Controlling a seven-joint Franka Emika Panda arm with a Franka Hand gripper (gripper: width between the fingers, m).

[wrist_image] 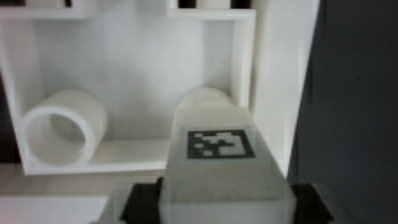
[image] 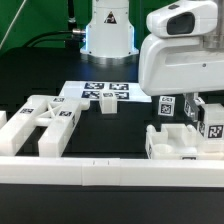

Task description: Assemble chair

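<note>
While my gripper [wrist_image: 222,200] pinches leg bar [wrist_image: 221,150], jaws narrow | risk: uneven hold twists it into seat block [wrist_image: 134,55] beyond

The blocky white plastic X-braced frame [image: 40,125] carries a black-and-white square tag, as does the white plastic bar [wrist_image: 222,150]. The flat white marker board [image: 100,92] shows similar tags against the black table [image: 30,85].

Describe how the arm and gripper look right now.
The arm is white with rounded shells, its base column tinted pale blue. The gripper end carries a bulky rounded white housing with a dark oval window near its top.
</note>
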